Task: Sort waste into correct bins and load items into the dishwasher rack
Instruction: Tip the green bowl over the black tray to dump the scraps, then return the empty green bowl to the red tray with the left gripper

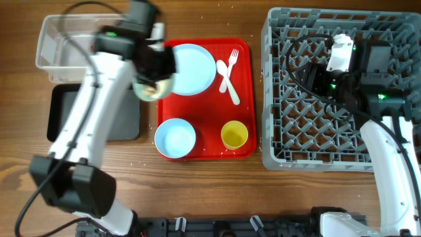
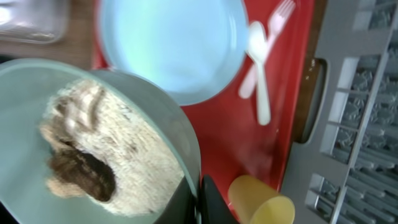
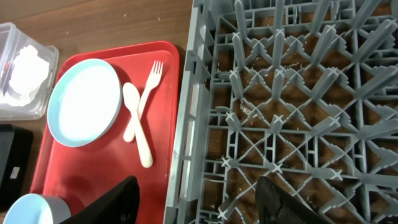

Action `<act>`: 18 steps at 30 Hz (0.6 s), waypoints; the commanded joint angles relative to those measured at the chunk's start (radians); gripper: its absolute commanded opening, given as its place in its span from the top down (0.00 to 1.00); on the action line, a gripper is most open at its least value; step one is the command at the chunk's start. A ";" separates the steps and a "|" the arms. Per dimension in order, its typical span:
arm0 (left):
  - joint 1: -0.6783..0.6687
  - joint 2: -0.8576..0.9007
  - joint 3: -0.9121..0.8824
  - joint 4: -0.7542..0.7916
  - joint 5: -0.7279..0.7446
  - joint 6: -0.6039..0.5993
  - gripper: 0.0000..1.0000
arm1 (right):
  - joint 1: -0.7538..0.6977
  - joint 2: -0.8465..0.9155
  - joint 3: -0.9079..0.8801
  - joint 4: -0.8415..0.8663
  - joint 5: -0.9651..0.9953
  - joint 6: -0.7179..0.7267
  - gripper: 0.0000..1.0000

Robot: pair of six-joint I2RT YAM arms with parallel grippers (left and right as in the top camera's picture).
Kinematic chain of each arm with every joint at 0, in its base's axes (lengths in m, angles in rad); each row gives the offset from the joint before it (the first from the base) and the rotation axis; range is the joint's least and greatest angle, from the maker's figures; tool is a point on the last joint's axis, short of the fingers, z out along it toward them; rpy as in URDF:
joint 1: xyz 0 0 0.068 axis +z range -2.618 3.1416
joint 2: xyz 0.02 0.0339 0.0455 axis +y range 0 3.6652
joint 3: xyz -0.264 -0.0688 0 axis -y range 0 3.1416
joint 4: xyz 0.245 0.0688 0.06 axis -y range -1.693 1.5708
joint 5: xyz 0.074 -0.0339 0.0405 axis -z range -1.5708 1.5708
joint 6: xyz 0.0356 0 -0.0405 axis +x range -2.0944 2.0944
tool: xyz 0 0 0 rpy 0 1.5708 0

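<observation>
- Pale green bowl (image 2: 25, 118), with whitish rice scraps (image 2: 124, 155) and brown bits (image 2: 81, 174) inside: held at the left edge of the red tray (image 1: 205, 118), beside the pale blue plate (image 1: 192, 68).
- Left hand (image 2: 198, 202): fingers pinched on the bowl's rim.
- Right hand (image 3: 198, 186): fingers spread wide, holding nothing, over the dishwasher rack (image 1: 316, 131).
- On the tray: fork (image 3: 151, 84), spoon (image 3: 142, 146), pale blue bowl (image 1: 175, 139), yellow cup (image 1: 234, 135).
- On the worktop (image 1: 197, 191), left of the tray: clear tub (image 1: 58, 46), black tray (image 1: 62, 115).

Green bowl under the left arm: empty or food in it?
Food in it. In the left wrist view the green bowl holds a heap of whitish rice scraps with a brown lump.
</observation>
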 commanded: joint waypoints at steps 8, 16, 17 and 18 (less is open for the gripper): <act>0.676 -0.021 -0.439 0.310 0.744 0.418 0.96 | -0.003 -0.006 0.016 -0.003 -0.006 0.008 0.38; 0.938 -0.019 -0.624 0.529 1.188 0.414 0.96 | -0.003 -0.006 0.016 -0.010 -0.006 0.010 0.38; 0.955 -0.019 -0.624 0.536 1.292 0.414 0.96 | -0.003 -0.006 0.016 -0.012 -0.006 0.010 0.38; 0.966 -0.019 -0.624 0.535 1.358 0.412 0.96 | -0.003 -0.006 0.016 -0.014 -0.006 0.010 0.38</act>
